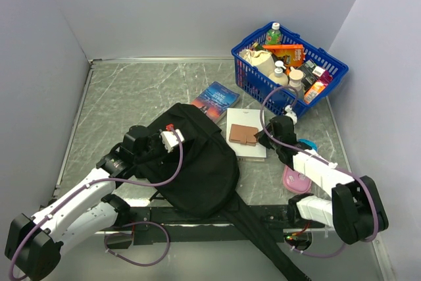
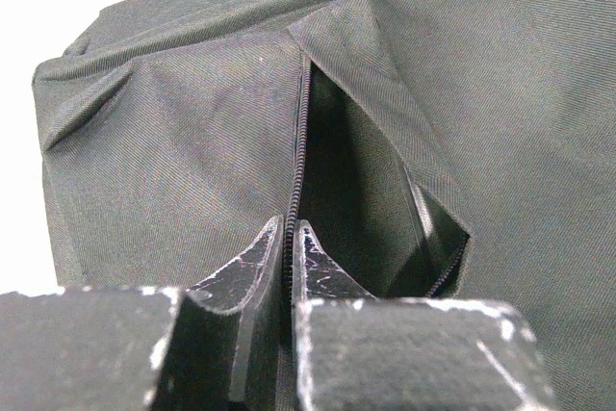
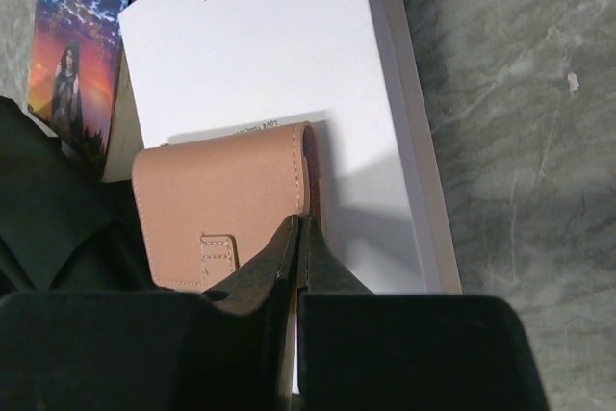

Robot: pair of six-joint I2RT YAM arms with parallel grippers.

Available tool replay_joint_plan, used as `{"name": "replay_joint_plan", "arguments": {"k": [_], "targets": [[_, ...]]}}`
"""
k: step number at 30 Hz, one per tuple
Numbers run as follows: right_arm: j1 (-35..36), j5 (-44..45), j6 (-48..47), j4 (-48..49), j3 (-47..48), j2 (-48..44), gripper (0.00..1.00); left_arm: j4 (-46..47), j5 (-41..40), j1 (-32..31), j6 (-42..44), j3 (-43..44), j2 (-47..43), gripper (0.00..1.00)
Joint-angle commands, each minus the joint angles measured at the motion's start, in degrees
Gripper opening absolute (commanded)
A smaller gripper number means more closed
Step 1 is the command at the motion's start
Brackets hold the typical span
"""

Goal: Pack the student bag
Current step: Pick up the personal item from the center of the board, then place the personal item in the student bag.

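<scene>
the student bag (image 1: 197, 156) lies mid-desk (image 1: 131, 90), its mouth open, the left hand (image 2: 289, 230) pinching its zipper edge. the right hand (image 3: 299, 228), pressed together at the brown wallet (image 3: 221, 199) (grip unclear) on the white pad (image 3: 260, 45), probably needs a firmer hold before carrying it in.

Top view: even, diffuse overhead light; soft shadows and a faint sheen on the desk (image 1: 131, 97). Left wrist: upper left blown out white; student bag (image 2: 173, 141) weave sharp, left claw (image 2: 289, 230) at bottom blurred. Right wrist: white pad (image 3: 260, 36) bright, wallet (image 3: 221, 199) shadow across it; right claw (image 3: 300, 223) dark, probably defocused.
</scene>
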Motion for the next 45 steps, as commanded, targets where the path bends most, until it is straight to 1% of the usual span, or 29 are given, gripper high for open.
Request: {"name": "replay_joint_plan", "arguments": {"k": [1, 9, 11, 14, 18, 20, 22, 25, 30, 33, 38, 45], "targets": [[-0.3, 0.6, 0.7, -3.2, 2.2, -4.8, 0.00, 2.2, 2.8, -0.4, -0.7, 3.1, 0.0, 0.10], [-0.1, -3.3, 3.4, -8.5, 8.0, -13.8, 0.00, 2.4, 2.8, -0.5, -0.6, 3.0, -0.6, 0.11], [0.3, -5.8, 4.8, -8.9, 9.0, -15.3, 0.00, 2.7, 2.8, -0.4, -0.6, 2.9, -0.6, 0.11], [1.7, -6.5, 6.1, -10.3, 11.2, -16.9, 0.00, 3.0, 2.9, -0.4, -0.7, 2.9, -0.7, 0.11], [6.5, -5.2, 7.1, -12.9, 15.3, -18.2, 0.00, 3.1, 2.9, -0.5, -0.8, 2.9, -0.8, 0.12], [10.4, -4.5, 8.4, -13.2, 16.0, -18.6, 0.00, 3.2, 2.9, -0.5, -1.0, 2.9, -0.9, 0.12], [14.5, -3.8, 10.4, -13.4, 16.8, -18.2, 0.00, 3.3, 2.9, -0.4, -1.3, 2.8, -1.1, 0.12], [18.0, -5.5, 13.9, -10.4, 16.0, -16.9, 0.00, 3.5, 2.7, -0.5, -1.6, 2.7, -1.4, 0.12], [23.2, -7.1, 17.0, -4.8, 16.3, -12.5, 0.00, 3.5, 2.4, -0.4, -1.8, 2.7, -1.6, 0.11], [24.8, -8.5, 18.1, -2.4, 16.4, -9.5, 0.00, 3.7, 2.2, -0.4, -1.8, 2.7, -1.6, 0.12], [25.0, -13.5, 21.2, 6.7, 14.8, -4.3, 0.00, 3.5, 1.9, -0.4, -1.4, 2.9, -1.5, 0.11], [25.8, -16.1, 23.4, 10.5, 14.7, 0.6, 0.00, 3.7, 1.8, -0.4, -1.3, 2.7, -1.5, 0.11]]}}
